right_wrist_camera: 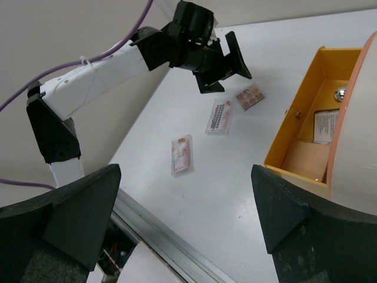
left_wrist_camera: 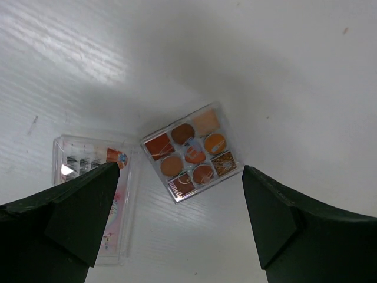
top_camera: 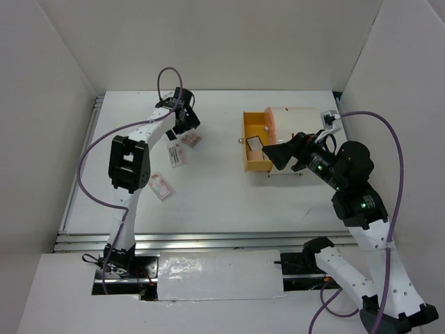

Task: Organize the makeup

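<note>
Hovering above the desk [left_wrist_camera: 283,71], the left hand [left_wrist_camera: 181,171] holds its fingers spread wide, a brown-and-orange eyeshadow palette [left_wrist_camera: 191,152] lying flat between them and a clear packet [left_wrist_camera: 94,171] just outside one finger. The right hand [right_wrist_camera: 185,172], likewise spread and holding nothing, has an open orange drawer [right_wrist_camera: 306,112] beside one finger.

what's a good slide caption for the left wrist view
Open left gripper poised over an eyeshadow palette, a clear packet beside it on the table

Cream container [top_camera: 300,120], orange drawer [top_camera: 245,139] open
</note>
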You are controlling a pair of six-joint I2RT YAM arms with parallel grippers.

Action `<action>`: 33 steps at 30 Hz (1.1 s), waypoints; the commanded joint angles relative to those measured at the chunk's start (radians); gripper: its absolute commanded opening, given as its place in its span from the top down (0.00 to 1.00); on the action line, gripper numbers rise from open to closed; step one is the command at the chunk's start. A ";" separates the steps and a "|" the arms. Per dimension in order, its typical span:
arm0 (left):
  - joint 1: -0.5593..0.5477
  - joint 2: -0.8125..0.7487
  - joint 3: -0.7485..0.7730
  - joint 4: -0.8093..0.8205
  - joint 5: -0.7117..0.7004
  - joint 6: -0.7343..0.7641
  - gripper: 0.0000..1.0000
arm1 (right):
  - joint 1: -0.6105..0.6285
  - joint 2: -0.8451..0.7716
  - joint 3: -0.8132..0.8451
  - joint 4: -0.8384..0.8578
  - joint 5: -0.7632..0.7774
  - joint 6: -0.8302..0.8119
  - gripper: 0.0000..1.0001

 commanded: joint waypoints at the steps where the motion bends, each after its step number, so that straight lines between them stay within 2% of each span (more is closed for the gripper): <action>1: -0.022 -0.018 -0.051 0.037 0.004 -0.101 0.01 | 0.011 0.012 -0.023 0.085 -0.043 0.009 0.00; 9: -0.076 0.032 0.010 -0.003 -0.044 -0.150 0.01 | 0.011 0.009 -0.059 0.099 -0.042 -0.001 0.00; 14: -0.093 0.034 -0.011 -0.041 -0.136 -0.242 0.00 | 0.009 0.003 -0.066 0.096 -0.037 -0.013 0.00; 22: -0.093 0.087 -0.017 -0.075 -0.168 -0.319 0.01 | 0.009 -0.001 -0.083 0.102 -0.037 -0.028 0.00; 33: -0.095 0.190 0.076 -0.101 -0.185 -0.317 0.01 | 0.011 -0.013 -0.108 0.129 -0.065 -0.021 0.00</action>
